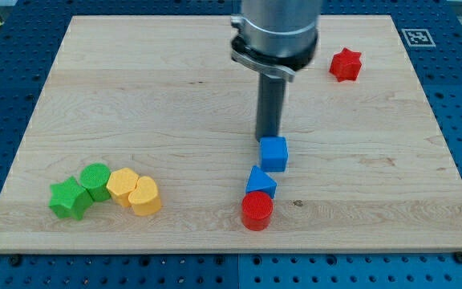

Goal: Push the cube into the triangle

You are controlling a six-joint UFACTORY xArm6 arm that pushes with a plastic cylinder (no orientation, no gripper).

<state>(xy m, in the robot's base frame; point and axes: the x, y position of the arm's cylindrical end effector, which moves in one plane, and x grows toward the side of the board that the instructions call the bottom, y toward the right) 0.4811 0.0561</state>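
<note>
Red cylinder (257,210): lowest item on the wooden board (175,104), standing right of centre near the view's bottom edge. It touches the blue triangle (260,182) directly above it.

Blue triangle: a wedge-shaped block, resting against the cylinder's upper side.

Blue cube (274,152): just above the triangle and slightly to the view's right, near it or barely touching; which of the two cannot be told from this angle.

Rod: dark, straight, hanging from the arm's grey collar at the view's top centre. The tip (269,137) sits at the cube's upper edge, on the side away from the triangle, touching it or very nearly so. The rod carries no pincer and holds nothing.

Group at the view's lower left, packed together in a row: green star (69,198), green cylinder (96,180), yellow hexagon (122,185), yellow heart (144,195). Each touches its neighbour.

Red star (346,64): alone near the view's upper right, well apart from all other blocks.

Surround: blue pegboard table (6,88) on all sides of the board.
</note>
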